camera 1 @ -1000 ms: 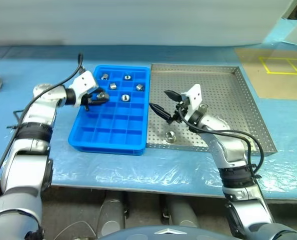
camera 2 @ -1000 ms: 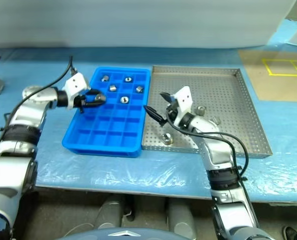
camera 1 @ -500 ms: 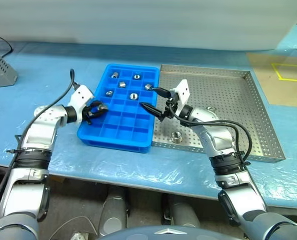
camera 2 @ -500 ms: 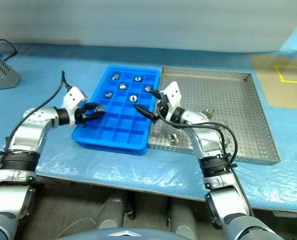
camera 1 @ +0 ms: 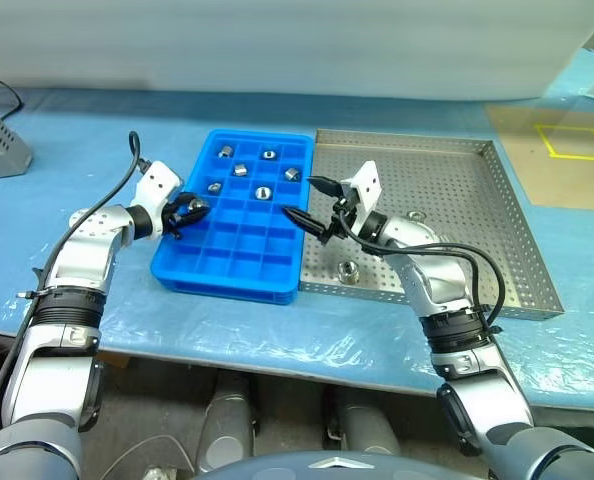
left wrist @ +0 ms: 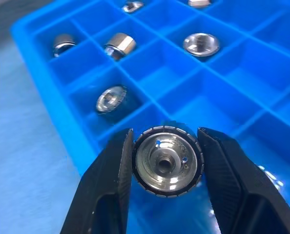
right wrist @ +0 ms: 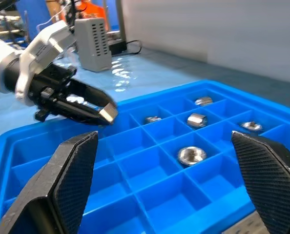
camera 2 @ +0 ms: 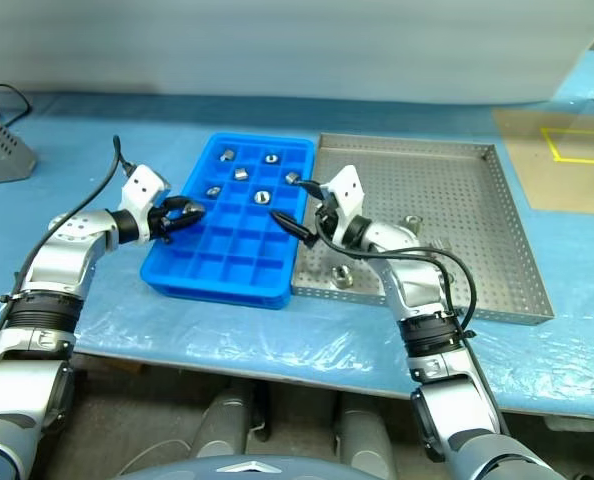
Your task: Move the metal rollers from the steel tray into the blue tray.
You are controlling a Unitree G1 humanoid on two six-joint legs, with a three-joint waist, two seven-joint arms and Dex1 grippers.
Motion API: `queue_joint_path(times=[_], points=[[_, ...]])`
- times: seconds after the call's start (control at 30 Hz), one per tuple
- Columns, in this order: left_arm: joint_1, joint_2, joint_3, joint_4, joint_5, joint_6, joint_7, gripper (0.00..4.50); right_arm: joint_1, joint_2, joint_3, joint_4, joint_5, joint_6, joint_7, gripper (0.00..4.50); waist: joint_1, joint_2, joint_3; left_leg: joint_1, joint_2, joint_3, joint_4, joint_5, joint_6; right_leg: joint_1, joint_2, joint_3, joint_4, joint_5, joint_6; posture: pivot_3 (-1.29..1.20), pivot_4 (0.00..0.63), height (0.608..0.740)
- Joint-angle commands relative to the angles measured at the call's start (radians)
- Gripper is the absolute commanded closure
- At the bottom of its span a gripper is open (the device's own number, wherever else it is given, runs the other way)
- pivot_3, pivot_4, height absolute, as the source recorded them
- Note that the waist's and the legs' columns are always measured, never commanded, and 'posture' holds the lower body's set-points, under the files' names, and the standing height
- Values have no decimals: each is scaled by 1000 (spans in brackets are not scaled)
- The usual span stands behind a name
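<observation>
The left tool (left wrist: 164,161) is clenched on one of the metal rollers (left wrist: 167,159), hovering over the left edge of the blue tray (camera 1: 227,265). The right tool (camera 1: 310,204) hangs released above the seam with the steel tray (camera 1: 497,250). Six rollers sit in compartments already; at least three remain in the steel tray.

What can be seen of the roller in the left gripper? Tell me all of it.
The held roller is a small, shiny, silver-grey metal cylinder with a fine ridged rim, a recessed face and a central hole flanked by two tiny dots. The left gripper is shut on it, one black finger pressing each side, its holed face turned toward the wrist camera. It hangs over the blue tray, near the tray's left edge, above compartments with no roller in them, touching nothing but the fingers.
</observation>
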Motion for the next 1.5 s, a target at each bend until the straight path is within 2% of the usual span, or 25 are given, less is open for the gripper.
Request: queue_joint_path(times=[0.03,0.17,0.37,0.63,0.9,1.1,1.27,1.37,1.5], points=[[16,16,43,-109,-86,57,-46,2696,-31,21,-29,-67,63,13,9,0,-5,0,0,-2,0,0,0,0,0,-2,0,0,0,0,0,-89,150,740],[92,67,46,-220,-131,123,-94,2696,1,-11,-3,-105,98,79,86,0,-8,0,0,-4,1,0,0,-1,5,-3,2,0,-2,-1,-1,-88,150,740],[141,122,69,-251,-139,143,-78,2696,-4,-29,0,-82,85,70,100,0,-3,0,0,-5,2,0,0,-2,7,-4,3,-1,-2,-1,-2,-57,150,740],[213,118,24,-293,-117,142,-67,2696,-3,-29,37,-77,87,88,149,0,-1,0,0,0,2,0,0,0,4,0,3,0,-2,-1,-1,-41,150,740],[201,113,-3,-211,-74,123,-33,2696,2,-43,31,-55,58,66,129,0,-2,0,0,0,2,0,-1,0,3,0,3,0,-1,-1,-1,-54,150,740],[140,79,-11,-180,-61,116,18,869,18,-46,36,-60,46,58,124,0,-6,0,0,3,3,0,-1,1,2,1,4,0,1,-1,-1,-63,150,740],[53,29,-37,-217,-84,105,0,869,26,-55,25,-70,40,58,110,0,-2,0,0,3,5,0,-1,2,1,2,6,0,0,-1,-2,-90,150,740],[-56,-75,-61,-212,-113,98,5,869,32,-79,-6,-86,44,66,92,0,9,0,0,1,5,0,0,1,2,2,6,0,-1,-1,-2,-118,150,740],[-198,-194,-161,-116,-88,30,-96,869,49,-158,-96,-100,55,79,57,0,19,0,0,-2,4,1,5,1,4,2,4,0,-2,-1,-2,-196,150,740]])
